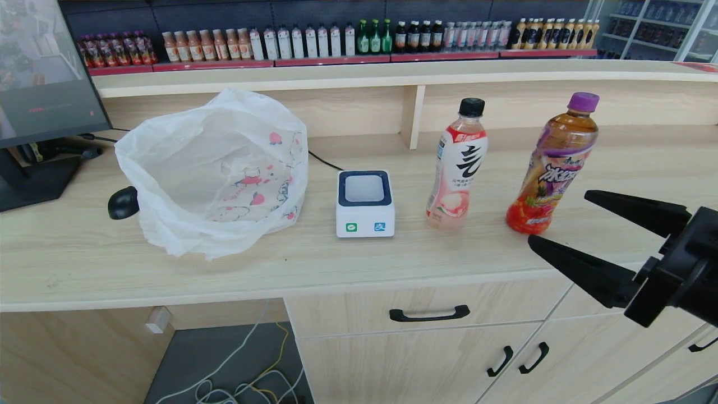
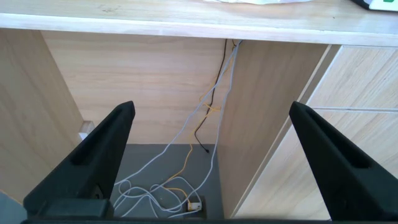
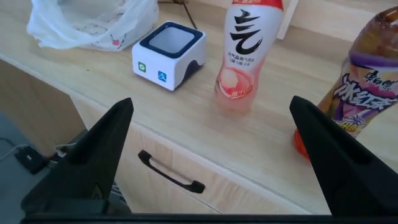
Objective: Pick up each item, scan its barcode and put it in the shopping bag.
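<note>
Head view: white plastic shopping bag (image 1: 219, 168) open on light wooden counter (image 1: 280, 252), left of white-and-blue box scanner (image 1: 365, 203). 2 bottles upright right of scanner: black-capped pink peach drink bottle (image 1: 457, 165), then purple-capped amber tea bottle (image 1: 552, 168). Right gripper (image 1: 558, 217) fingers apart, empty, near tea bottle.

Left wrist view: left gripper (image 2: 211, 107) fingers apart, empty, in front of counter, facing loose cables (image 2: 180, 180).

Right wrist view: both bottles stand beyond spread fingers, untouched.

Shop checkout: wooden counter (image 1: 392, 252), scanner box (image 1: 365, 203), monitor (image 1: 45, 67), shelves (image 1: 336, 59) of bottled drinks along back wall
</note>
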You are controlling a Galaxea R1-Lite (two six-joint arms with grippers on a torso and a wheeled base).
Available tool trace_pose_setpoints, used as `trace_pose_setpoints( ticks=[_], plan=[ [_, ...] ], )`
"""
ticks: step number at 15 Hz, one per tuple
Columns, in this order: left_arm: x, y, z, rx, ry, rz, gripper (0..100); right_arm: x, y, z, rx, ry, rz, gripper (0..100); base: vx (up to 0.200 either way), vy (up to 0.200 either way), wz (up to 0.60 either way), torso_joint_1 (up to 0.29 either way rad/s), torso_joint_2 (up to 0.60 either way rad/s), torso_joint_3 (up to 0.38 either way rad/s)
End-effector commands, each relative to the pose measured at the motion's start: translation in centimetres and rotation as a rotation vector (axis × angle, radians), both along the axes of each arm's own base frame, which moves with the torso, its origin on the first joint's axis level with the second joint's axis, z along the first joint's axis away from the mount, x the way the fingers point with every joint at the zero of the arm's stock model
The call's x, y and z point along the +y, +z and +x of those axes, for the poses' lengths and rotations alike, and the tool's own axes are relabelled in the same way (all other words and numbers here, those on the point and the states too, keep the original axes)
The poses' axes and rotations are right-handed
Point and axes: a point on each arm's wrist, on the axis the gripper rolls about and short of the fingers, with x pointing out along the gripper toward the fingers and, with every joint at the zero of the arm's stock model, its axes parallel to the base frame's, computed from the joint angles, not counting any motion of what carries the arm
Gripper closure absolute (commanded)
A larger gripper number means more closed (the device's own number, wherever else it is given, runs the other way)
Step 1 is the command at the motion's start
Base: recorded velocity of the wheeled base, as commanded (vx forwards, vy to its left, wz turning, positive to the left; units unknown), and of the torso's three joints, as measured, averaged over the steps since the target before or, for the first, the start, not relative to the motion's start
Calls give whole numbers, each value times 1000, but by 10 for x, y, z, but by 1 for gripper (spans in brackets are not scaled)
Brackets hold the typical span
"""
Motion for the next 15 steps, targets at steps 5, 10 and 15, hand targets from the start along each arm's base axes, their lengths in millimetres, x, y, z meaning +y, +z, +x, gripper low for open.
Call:
trace_pose_setpoints(
  ticks=[5, 10, 15],
  plan=[
    [0, 0, 0, -1, 0, 0, 0, 31, -9, 40, -22, -181, 53, 0, 0, 0, 0, 0, 0, 0],
    [0, 0, 0, -1, 0, 0, 0, 50, -24, 71, -76, -247, 129, 0, 0, 0, 0, 0, 0, 0],
    [0, 0, 0, -1, 0, 0, 0, 59, -37, 86, -95, -287, 158, 0, 0, 0, 0, 0, 0, 0]
  ],
)
